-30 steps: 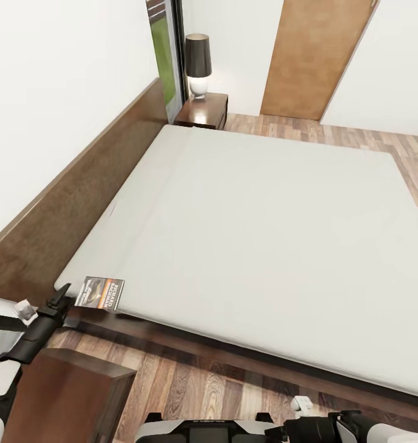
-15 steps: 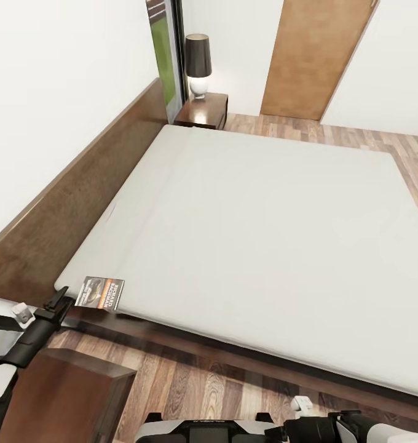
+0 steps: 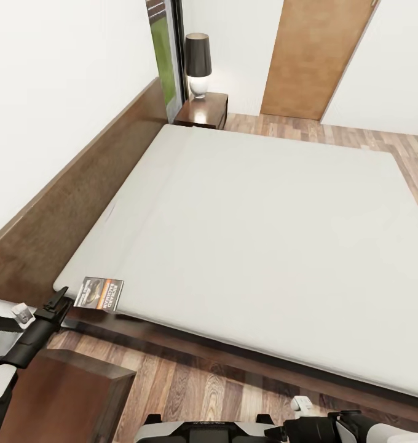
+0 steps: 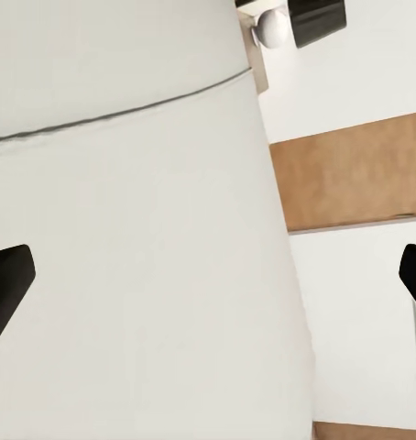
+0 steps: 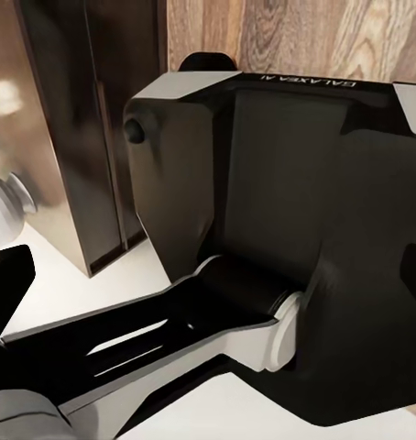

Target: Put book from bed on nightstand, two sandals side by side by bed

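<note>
The book [image 3: 99, 293], dark grey with an orange band, lies flat on the near left corner of the bed's white mattress [image 3: 258, 240]. My left gripper [image 3: 63, 299] hovers just left of the book, at the mattress corner, apart from it. In the left wrist view its fingertips [image 4: 6, 286] stand wide apart over the mattress, so it is open and empty. The right gripper [image 5: 208, 275] is open too, tucked low and facing my own base. A nightstand [image 3: 204, 111] stands at the far end of the headboard, and another nightstand [image 3: 64, 394] is close by at lower left. The sandals are out of view.
A black-shaded lamp [image 3: 198, 61] sits on the far nightstand, next to the window [image 3: 167, 55]. A wooden door [image 3: 313, 55] is in the far wall. The brown headboard [image 3: 80, 197] runs along the bed's left side. Plank floor [image 3: 233, 384] lies between me and the bed.
My left arm has sunk and drawn back slightly beside the mattress corner. The book and the right arm have not moved.
</note>
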You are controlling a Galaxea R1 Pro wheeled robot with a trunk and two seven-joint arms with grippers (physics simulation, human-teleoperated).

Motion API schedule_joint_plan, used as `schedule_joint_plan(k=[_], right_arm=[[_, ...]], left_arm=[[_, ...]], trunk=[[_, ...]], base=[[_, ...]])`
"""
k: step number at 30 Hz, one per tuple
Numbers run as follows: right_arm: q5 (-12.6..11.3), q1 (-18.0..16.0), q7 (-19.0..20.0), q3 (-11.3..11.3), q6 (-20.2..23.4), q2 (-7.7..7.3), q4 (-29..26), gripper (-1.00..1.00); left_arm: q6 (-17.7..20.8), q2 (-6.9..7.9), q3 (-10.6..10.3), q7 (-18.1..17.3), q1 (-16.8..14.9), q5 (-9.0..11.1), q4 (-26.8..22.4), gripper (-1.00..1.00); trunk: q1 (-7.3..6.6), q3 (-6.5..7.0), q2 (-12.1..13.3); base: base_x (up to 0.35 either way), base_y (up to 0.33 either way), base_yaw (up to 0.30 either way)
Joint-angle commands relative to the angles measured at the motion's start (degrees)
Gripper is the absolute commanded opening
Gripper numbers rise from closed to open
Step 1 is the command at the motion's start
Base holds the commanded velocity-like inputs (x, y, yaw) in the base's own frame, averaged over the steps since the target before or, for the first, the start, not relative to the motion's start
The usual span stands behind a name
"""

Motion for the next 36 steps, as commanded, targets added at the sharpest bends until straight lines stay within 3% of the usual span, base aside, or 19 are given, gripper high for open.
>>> schedule_joint_plan(k=[1, 36], right_arm=[[-0.36, -0.06, 0.23, 0.30, 0.38, 0.01, 0.10, 1.00], [-0.58, -0.06, 0.78, 0.20, 0.38, -0.80, 0.11, 1.00]], left_arm=[[0.51, -0.02, 0.08, -0.12, -0.04, 0.24, 0.03, 1.00], [0.50, -0.04, 0.07, -0.19, -0.04, 0.24, 0.12, 1.00]], trunk=[[0.25, -0.25, -0.50], [7.93, -6.53, -14.53]], base=[[0.000, 0.000, 0.000], [0.000, 0.000, 0.000]])
